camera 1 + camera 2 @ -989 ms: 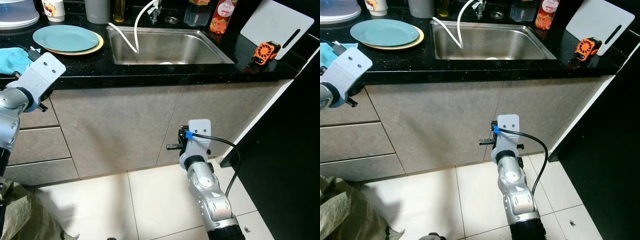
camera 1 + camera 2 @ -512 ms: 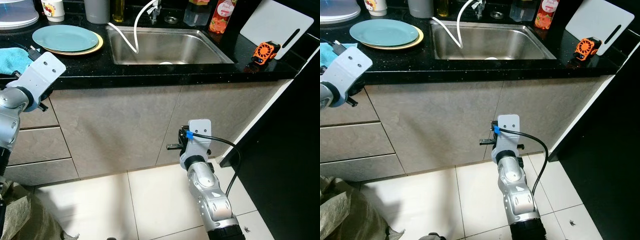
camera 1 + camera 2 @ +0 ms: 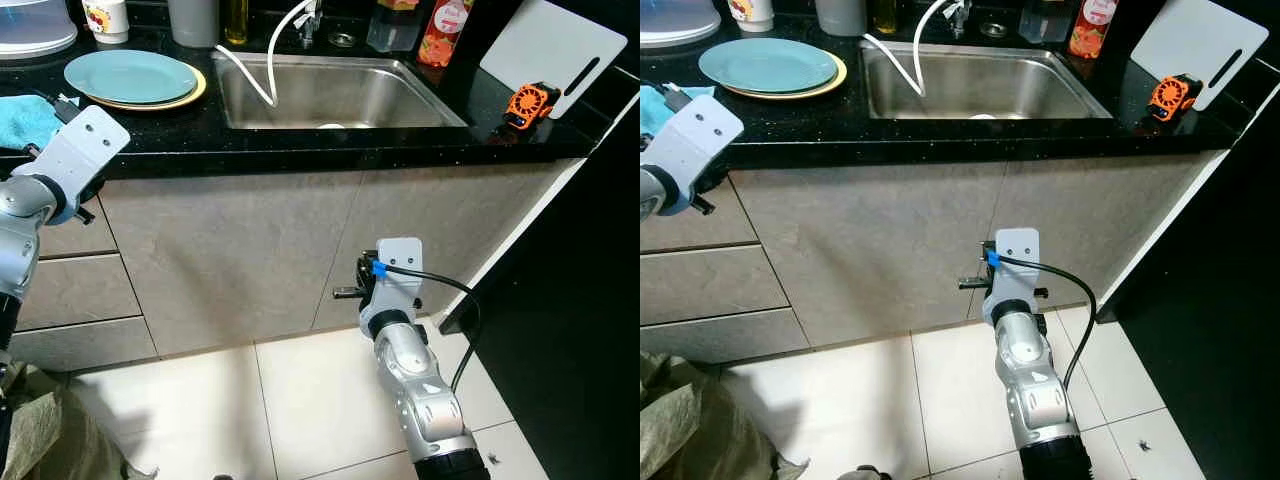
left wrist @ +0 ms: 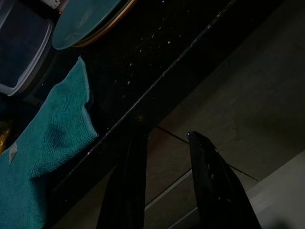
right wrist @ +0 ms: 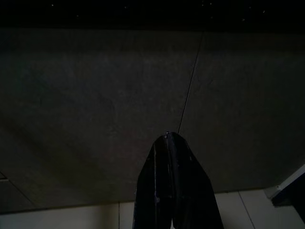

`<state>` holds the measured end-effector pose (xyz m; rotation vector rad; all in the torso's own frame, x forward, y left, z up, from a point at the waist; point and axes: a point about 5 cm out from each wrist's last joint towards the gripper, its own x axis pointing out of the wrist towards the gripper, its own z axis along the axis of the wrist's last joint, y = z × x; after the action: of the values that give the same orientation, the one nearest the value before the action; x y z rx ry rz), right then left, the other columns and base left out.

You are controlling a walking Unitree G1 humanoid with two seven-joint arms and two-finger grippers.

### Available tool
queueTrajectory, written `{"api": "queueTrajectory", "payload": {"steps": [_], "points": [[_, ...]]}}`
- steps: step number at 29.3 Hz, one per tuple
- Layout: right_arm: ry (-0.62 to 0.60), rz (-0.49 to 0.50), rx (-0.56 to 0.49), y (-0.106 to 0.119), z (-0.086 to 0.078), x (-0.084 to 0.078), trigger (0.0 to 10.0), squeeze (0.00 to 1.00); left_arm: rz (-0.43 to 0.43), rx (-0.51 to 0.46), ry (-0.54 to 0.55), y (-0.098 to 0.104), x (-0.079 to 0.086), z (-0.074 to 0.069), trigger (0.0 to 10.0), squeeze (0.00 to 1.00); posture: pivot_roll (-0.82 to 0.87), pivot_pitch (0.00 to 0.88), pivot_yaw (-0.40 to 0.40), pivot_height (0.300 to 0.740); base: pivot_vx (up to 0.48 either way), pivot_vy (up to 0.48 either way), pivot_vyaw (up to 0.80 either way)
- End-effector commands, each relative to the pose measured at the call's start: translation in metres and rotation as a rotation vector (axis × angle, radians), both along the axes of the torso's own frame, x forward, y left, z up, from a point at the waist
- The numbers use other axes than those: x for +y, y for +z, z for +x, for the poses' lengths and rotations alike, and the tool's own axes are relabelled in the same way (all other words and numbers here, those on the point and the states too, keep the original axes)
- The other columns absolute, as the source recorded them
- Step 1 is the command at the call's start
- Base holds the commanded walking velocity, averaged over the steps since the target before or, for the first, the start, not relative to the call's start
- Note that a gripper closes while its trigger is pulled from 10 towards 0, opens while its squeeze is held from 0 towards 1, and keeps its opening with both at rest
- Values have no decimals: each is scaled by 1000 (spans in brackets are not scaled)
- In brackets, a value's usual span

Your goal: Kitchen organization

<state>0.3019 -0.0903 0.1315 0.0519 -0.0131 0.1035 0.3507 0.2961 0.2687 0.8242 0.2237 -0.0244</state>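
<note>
The left gripper (image 4: 164, 143), fingers spread and empty, is raised at the counter's (image 3: 300, 150) near edge beside the teal cloth (image 4: 43, 152), likely to grab it. The right gripper (image 5: 174, 143), fingers pressed together, hangs idle.

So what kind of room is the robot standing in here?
Most likely a home kitchen: a stainless sink is set into a black countertop above grey cabinet fronts, with a teal plate beside it and a white cutting board leaning at the far end.
</note>
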Motion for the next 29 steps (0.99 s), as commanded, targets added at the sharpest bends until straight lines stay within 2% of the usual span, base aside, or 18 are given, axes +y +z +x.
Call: {"api": "queueTrajectory", "payload": {"steps": [1, 29], "points": [[-15, 3, 16, -3, 0, -3, 10000, 0, 1, 0, -29, -1, -10, 4, 10000, 0, 278, 81, -88, 740, 0, 0, 0], [-17, -1, 21, -4, -1, -5, 10000, 0, 1, -1, -32, -1, -12, 4, 10000, 0, 272, 87, -89, 740, 0, 0, 0]]}}
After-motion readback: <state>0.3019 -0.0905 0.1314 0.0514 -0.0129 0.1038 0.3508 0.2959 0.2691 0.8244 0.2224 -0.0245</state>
